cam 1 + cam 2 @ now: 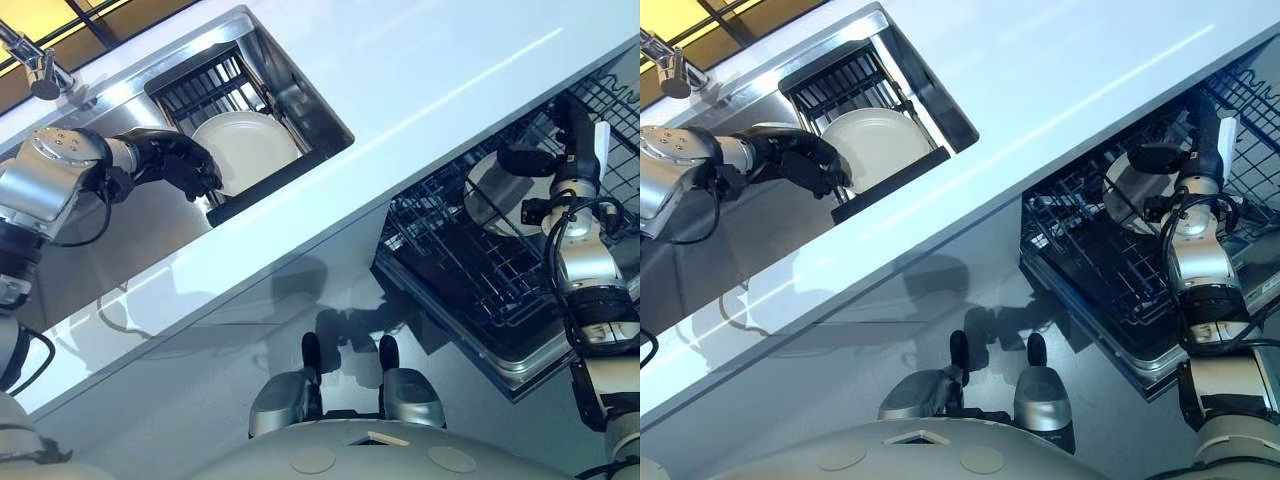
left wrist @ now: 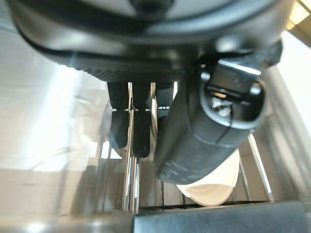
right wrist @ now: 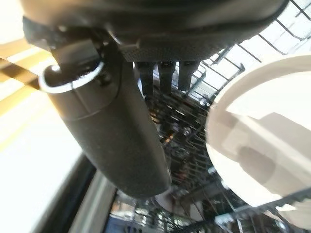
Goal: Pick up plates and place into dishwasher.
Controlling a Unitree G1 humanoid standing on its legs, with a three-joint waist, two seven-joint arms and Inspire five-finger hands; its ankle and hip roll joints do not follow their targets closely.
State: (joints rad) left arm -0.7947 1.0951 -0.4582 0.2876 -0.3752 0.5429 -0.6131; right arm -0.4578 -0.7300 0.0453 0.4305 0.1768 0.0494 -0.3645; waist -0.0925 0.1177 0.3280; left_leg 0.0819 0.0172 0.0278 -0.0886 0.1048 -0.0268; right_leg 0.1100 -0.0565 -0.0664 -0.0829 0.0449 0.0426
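Looks like one's done: the first plate (image 1: 488,195) stands in the dishwasher rack (image 1: 450,280). The right hand (image 1: 572,135) is just beside it, spread straight and holding nothing. Past the counter (image 1: 400,90), the second plate (image 1: 250,145) sits in the sink (image 1: 305,95). The left hand (image 1: 180,160) is at its rim, can't tell if it's got a grip. I'd say that one's left to move.

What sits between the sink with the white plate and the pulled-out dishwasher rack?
Only a bare strip of white countertop separates the sink from the dishwasher rack, as both eye views show.
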